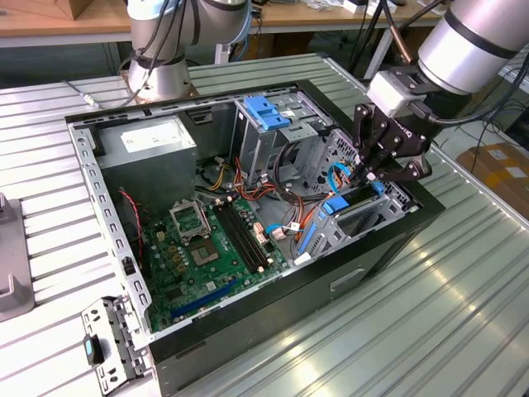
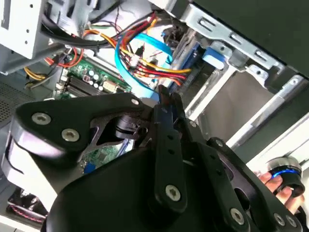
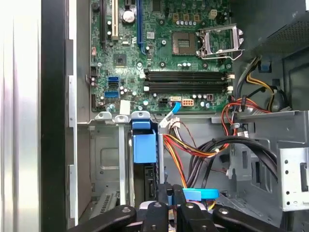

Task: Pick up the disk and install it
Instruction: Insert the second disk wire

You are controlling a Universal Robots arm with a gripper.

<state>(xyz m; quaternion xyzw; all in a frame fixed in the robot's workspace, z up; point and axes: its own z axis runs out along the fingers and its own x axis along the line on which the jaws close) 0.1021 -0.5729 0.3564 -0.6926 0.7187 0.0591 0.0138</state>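
inside the open case [image 1: 99,178], the disk [image 3: 144,145] stands below the hand [image 3: 170,193].

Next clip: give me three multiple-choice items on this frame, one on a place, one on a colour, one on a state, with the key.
1. The gripper is: A over the power supply; B at the drive bay; C over the table.
2. The disk has a frame that is: A blue; B red; C yellow.
3. The case lies: A shut; B covered by cloth; C open.
Key: B, it hangs at the bay at the exterior view's right; A, blue edge in the first wrist view; C, the motherboard is exposed.
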